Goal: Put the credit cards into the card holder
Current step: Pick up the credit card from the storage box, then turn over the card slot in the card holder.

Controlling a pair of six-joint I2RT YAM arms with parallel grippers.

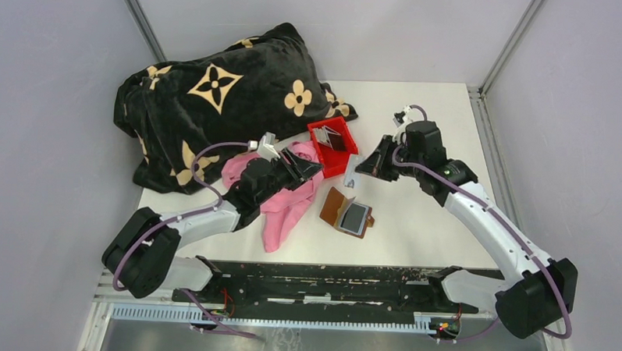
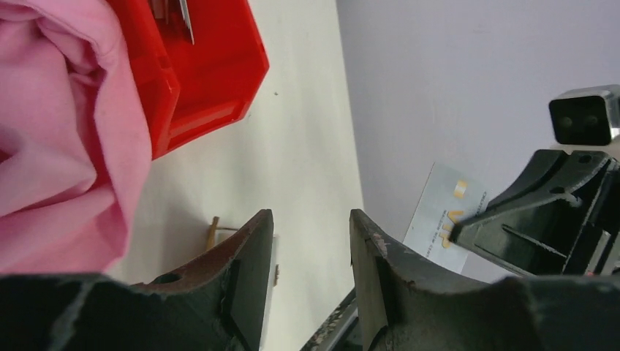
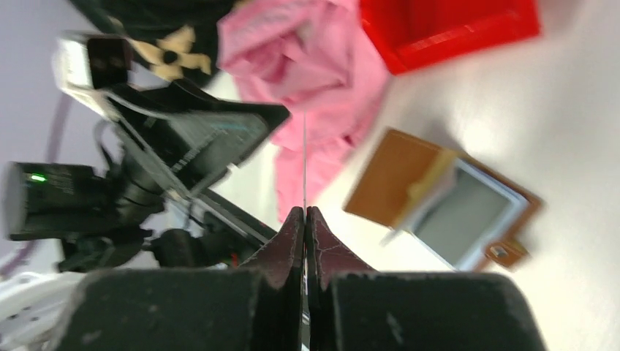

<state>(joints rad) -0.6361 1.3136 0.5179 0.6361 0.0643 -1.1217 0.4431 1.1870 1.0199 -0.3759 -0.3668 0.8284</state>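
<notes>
- Card holder [image 1: 346,213]: lies open on the worktop [image 1: 424,214], grey pocket face up, nearest the arm bases.
- Pink cloth [image 1: 279,209]: just left of the card holder.
- Right end effector [image 1: 361,170]: just beyond the card holder, clamped on one credit card [image 2: 439,210], held off the worktop and apart from the holder.
- Left end effector [image 2: 311,285]: beyond-left of the card holder, jaws parted, empty.
- Red bin [image 1: 338,164]: beyond the card holder, holds further credit cards [image 1: 334,137].
- Black patterned blanket [image 1: 217,86]: farthest, beyond-left.

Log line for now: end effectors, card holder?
left end effector: open, empty | right end effector: shut on credit card | card holder: open on table
</notes>
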